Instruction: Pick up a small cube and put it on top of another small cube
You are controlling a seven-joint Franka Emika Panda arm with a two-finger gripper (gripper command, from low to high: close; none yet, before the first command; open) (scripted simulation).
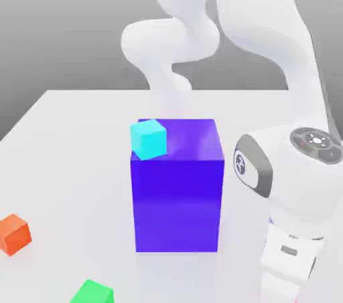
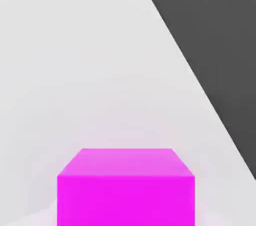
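Closing on our magenta cube [image 2: 126, 200], the jaws stand drawn in against its sides, no wider than the cube itself, and we have it right between them! Solid and stiff, by our reckoning, light enough for an easy lift, nothing fragile; those smooth faces could slip, though, so we want a square pinch on two opposite sides, around mid-height. Now, the room: bare surface [image 1: 74, 161] lies around the cube under the jaws, and what looks like the surface's edge [image 2: 195, 75] cuts past near them, so we go straight up first. Off towards the exterior view's left of the jaws stands the big blue-violet block [image 1: 177, 208], cyan cube [image 1: 149, 139] on its top; farther out that way, the green cube [image 1: 94, 293] and orange cube [image 1: 13, 234]. We'd want height before swinging across, with that block's corners waiting!
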